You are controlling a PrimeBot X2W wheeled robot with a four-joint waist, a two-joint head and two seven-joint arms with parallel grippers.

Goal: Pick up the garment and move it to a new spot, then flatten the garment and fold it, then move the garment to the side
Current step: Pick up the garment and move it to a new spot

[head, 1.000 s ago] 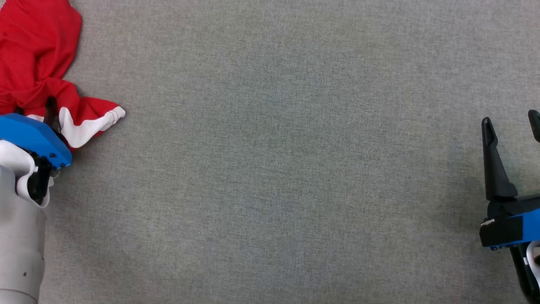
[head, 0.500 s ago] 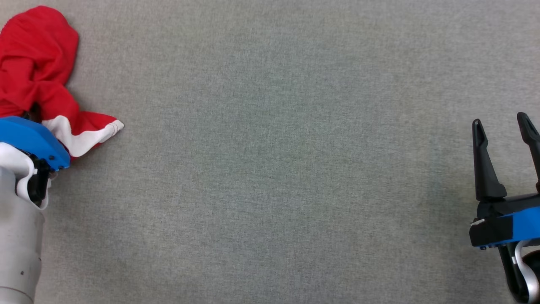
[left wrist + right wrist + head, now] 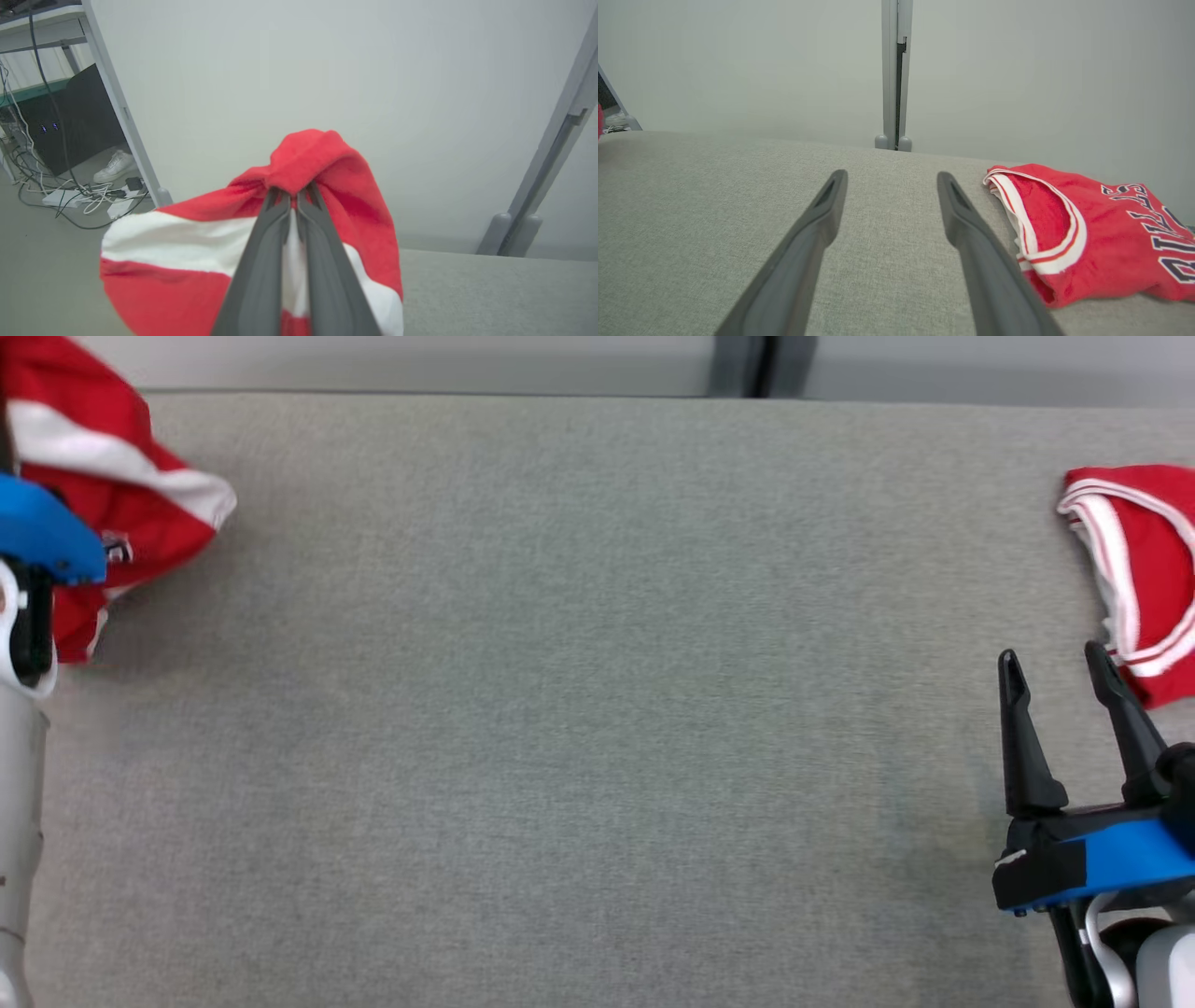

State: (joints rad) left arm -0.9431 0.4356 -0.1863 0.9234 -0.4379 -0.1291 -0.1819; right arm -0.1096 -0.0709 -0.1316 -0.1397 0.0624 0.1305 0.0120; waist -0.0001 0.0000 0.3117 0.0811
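Garment (image 3: pixel 327 168) in the air is the state of play: the red piece with its broad white band hangs bunched from the left gripper (image 3: pixel 290 196), whose dark fingers (image 3: pixel 261 261) are pinched tight on a fold of the cloth near its top; the left wrist view shows the fabric humped over the fingertips and draping down on both sides. From the head view the bundle sits at the far left edge of the grey table (image 3: pixel 597 663), with a soft shadow under it; whether its lowest hem is clear of the surface I cannot tell.

The right gripper (image 3: pixel 1053 663) hovers over bare table at the right, jaws spread wide and holding nothing; its fingertips are just beside a second jersey (image 3: pixel 1144 569), red with white trim and dark lettering, which lies at the table's right edge and seems not to be touched.

By my reading this is the first step, the pick made and the transfer to a new spot in hand; flattening, folding and setting aside are all to come. The next move calls for carrying the bundle toward the open middle of the table, high enough not to drag, then lowering it so the cloth spreads rather than heaps; the free right gripper is well placed to take a second edge for the flattening.
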